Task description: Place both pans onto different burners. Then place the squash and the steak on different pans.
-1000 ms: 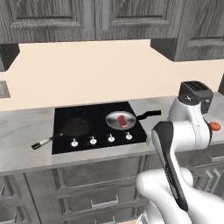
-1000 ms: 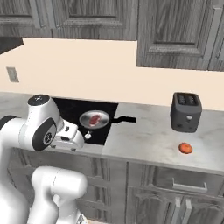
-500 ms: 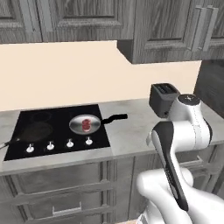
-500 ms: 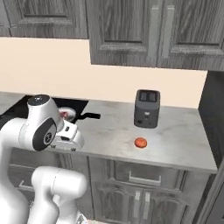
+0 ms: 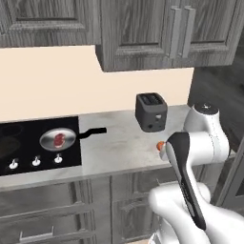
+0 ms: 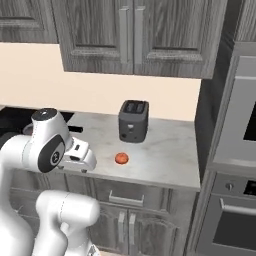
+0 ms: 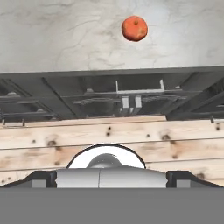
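Squash awaits pickup on the bench

Squash (image 7: pixel 134 28) lies ahead of the pincer (image 6: pixel 82 159), slightly right (jaws spread, holding nothing), toaster (image 6: pixel 133 121) beyond.

Our arm (image 5: pixel 190 157): glossy white rounded shells, dark grey joint bands, grey disc cap atop one joint.

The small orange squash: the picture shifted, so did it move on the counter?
No. The small orange squash sits before the dark toaster, as earlier; the camera moved.
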Available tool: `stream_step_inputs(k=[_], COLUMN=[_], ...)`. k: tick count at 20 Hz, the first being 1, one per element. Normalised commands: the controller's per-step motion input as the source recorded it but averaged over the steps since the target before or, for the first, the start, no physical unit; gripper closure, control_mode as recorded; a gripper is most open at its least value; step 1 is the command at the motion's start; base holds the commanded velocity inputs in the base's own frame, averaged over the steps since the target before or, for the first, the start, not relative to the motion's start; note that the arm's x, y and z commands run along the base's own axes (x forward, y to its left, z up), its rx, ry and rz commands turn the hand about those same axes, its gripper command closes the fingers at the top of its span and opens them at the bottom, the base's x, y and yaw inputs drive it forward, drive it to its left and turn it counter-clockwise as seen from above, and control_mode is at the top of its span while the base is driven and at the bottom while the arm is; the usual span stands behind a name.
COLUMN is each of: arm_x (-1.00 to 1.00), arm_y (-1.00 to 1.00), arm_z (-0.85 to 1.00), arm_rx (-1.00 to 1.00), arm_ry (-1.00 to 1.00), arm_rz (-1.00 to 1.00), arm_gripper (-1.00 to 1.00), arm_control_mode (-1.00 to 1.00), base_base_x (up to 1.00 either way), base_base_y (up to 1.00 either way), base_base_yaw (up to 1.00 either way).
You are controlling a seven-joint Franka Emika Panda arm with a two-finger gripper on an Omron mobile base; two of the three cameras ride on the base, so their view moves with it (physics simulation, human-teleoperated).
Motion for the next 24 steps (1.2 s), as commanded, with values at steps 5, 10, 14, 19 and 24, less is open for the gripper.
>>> stream_step_inputs(k=[5,10,14,19,24], arm_x=[0.0,0.0,0.0,0.0,0.0], arm_y=[0.0,0.0,0.0,0.0,0.0], arm_z=[0.0,0.0,0.0,0.0,0.0], arm_rx=[0.0,0.0,0.0,0.0,0.0], arm_ry=[0.0,0.0,0.0,0.0,0.0], arm_rz=[0.0,0.0,0.0,0.0,0.0], arm_gripper=[-1.0,-1.0,-1.0,-1.0,-1.0], arm_control_mode=[1.0,1.0,1.0,1.0,1.0], base_base_x=[0.26,0.36,0.36,0.38,0.25], base_base_y=[-0.6,-0.29,0.11,0.22,0.41], base_base_yaw=[0.0,0.0,-0.05,-0.06,-0.05])
